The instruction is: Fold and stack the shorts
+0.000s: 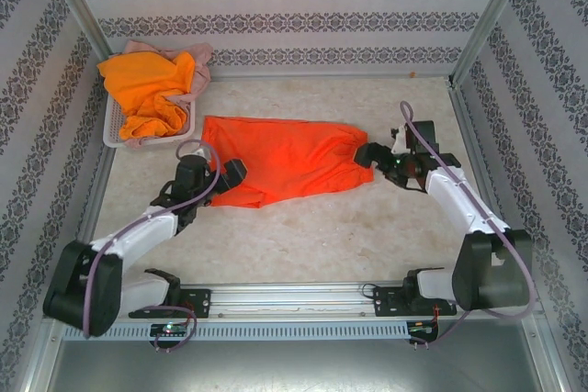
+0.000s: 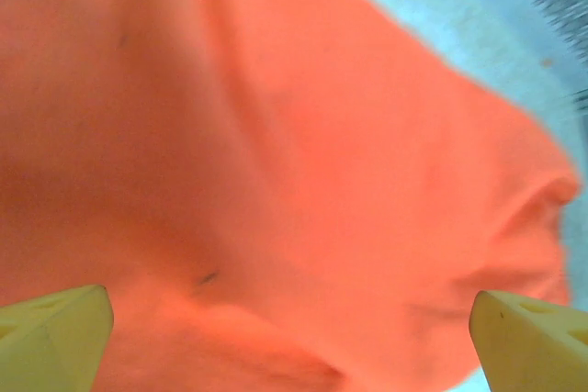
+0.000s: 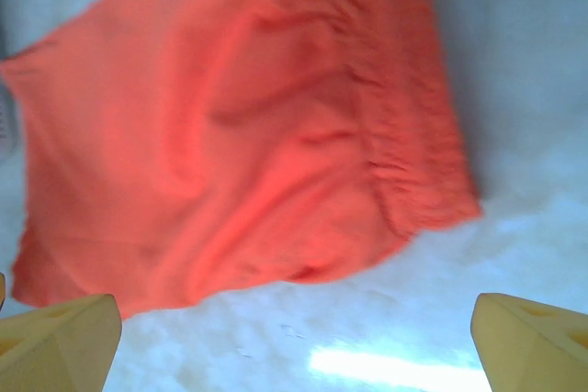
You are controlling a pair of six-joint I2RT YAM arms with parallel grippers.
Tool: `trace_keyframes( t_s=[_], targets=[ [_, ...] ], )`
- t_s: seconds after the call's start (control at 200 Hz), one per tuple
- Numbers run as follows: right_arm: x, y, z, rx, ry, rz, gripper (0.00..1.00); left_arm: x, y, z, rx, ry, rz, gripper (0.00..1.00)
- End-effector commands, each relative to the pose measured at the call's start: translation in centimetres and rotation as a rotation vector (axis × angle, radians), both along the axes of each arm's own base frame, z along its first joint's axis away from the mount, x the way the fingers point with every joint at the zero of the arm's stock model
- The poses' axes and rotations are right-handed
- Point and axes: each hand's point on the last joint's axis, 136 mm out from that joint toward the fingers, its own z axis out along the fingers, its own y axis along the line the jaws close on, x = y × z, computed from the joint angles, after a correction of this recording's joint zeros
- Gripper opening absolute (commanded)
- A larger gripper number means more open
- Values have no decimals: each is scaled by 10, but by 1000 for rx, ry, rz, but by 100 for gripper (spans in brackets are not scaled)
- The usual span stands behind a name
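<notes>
The red-orange soft fabric shorts (image 1: 280, 158) lie spread flat on the pale speckled table (image 1: 322, 245), between the 2 claws. The left claw (image 1: 230, 174) is over the near left end of these shorts; in its wrist view the orange cloth lies under and between its 2 yellow fingertips (image 2: 55, 328), which stand wide apart - nothing is pinched. The right claw (image 1: 366, 155) is at the opposite end, just beside the gathered edge. Its fingers are also spread wide, with bare table between them and the shorts just in front of them.

Well beyond the left claw, at the far left corner, stands a white plastic mesh basket (image 1: 115, 130). The lighter bright orange shorts (image 1: 147, 89) are heaped in it, and the dusty pink shorts (image 1: 197, 66) lie crumpled behind them - partly over the basket's far rim.
</notes>
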Motion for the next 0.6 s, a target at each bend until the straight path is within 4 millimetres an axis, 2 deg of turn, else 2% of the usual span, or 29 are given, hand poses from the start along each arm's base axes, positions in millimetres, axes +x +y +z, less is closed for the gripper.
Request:
trace_keyframes(
  t_s=[0.0, 0.125, 0.28, 0.375, 0.594],
  targets=[
    [20, 29, 27, 38, -45, 60, 98, 7, 7, 24, 35, -25, 18, 100],
    [53, 63, 25, 69, -8, 125, 98, 22, -1, 17, -16, -21, 14, 100],
    [93, 91, 3, 85, 41, 159, 98, 36, -11, -22, -60, 39, 13, 100],
    [113, 95, -17, 90, 84, 151, 98, 34, -7, -48, -39, 80, 33, 100],
    [146, 77, -56, 84, 141, 90, 98, 8, 13, -86, -4, 132, 97, 100]
  ],
)
